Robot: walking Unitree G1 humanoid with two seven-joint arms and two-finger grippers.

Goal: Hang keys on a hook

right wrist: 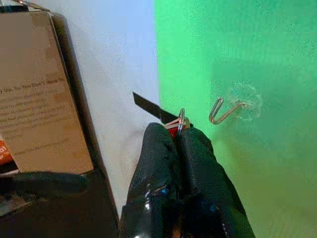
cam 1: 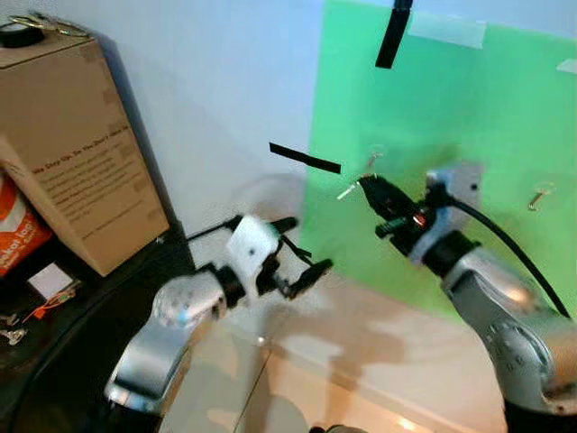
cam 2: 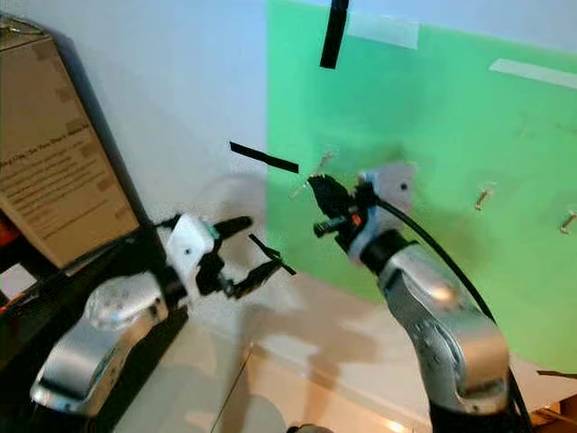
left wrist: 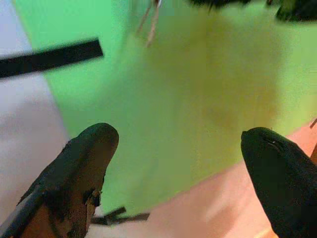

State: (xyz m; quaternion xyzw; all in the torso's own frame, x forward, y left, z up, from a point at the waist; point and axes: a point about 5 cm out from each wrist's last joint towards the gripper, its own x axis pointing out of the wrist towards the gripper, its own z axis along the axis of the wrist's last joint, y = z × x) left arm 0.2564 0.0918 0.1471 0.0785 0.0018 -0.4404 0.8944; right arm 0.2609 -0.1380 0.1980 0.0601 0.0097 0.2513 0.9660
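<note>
A green sheet (cam 1: 469,108) is taped to the wall, and a clear hook with a metal prong (right wrist: 225,111) sticks out from it. My right gripper (right wrist: 177,135) is shut on a key ring (right wrist: 181,119), whose metal tip pokes out beside and slightly below the hook, apart from it. In the left eye view the keys (cam 1: 348,190) hang at the tip of the right gripper (cam 1: 368,188), just under the hook (cam 1: 373,159). My left gripper (cam 1: 305,247) is open and holds nothing, lower and to the left, near the wall.
Two more hooks (cam 2: 484,196) (cam 2: 568,221) sit further right on the sheet. Black tape strips (cam 1: 305,158) (cam 1: 393,36) cross the sheet's edges. A cardboard box (cam 1: 72,153) stands on a black table (cam 1: 99,298) at left, beside an orange pack (cam 1: 18,236).
</note>
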